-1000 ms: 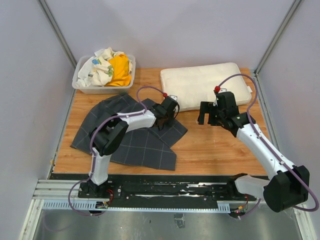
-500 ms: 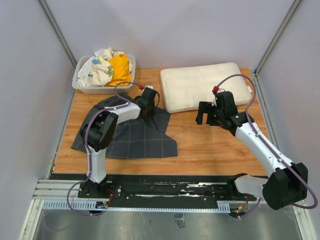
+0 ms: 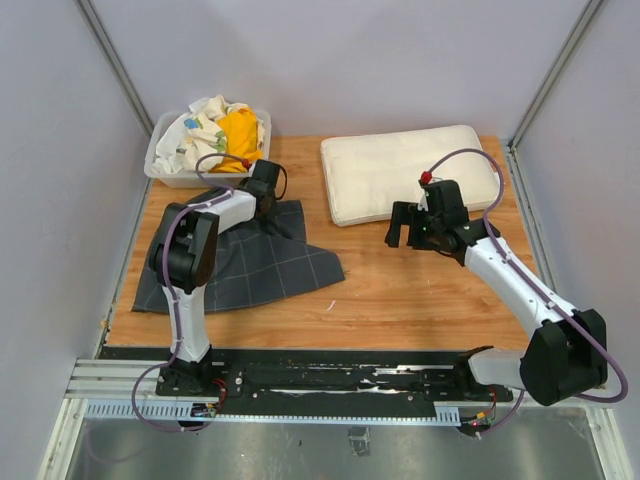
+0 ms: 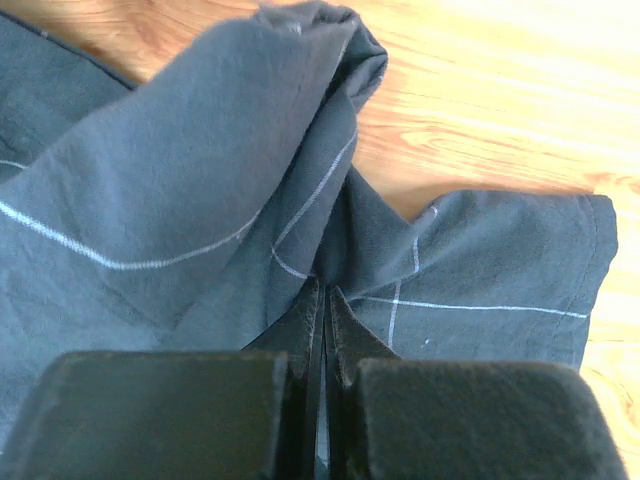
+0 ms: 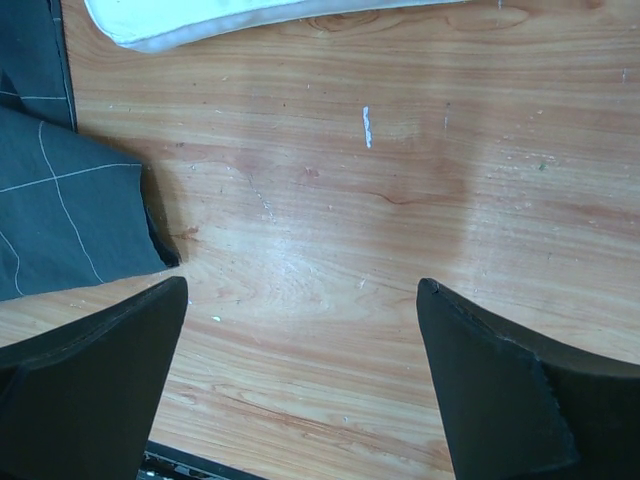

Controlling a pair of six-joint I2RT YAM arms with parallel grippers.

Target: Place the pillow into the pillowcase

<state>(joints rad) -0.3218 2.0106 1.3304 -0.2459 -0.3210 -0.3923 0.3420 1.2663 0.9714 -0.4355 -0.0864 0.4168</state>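
Note:
The cream-white pillow (image 3: 405, 170) lies flat at the back right of the table; its edge also shows in the right wrist view (image 5: 220, 18). The dark charcoal pillowcase (image 3: 240, 262) with thin light grid lines lies bunched on the left half. My left gripper (image 3: 262, 192) is shut on a fold of the pillowcase (image 4: 200, 200) near its far edge, the cloth pinched between the closed fingers. My right gripper (image 3: 408, 226) is open and empty above bare wood, just in front of the pillow. A corner of the pillowcase shows at the left of the right wrist view (image 5: 60, 210).
A clear plastic bin (image 3: 160, 170) at the back left holds a white patterned cloth (image 3: 195, 135) and a yellow cloth (image 3: 240, 138). Grey walls enclose the table on three sides. The arm bases sit on a rail at the near edge.
My left gripper has dragged the pillowcase left and toward the back, away from the pillow, up near the bin. My right gripper has shifted slightly left and stays open.

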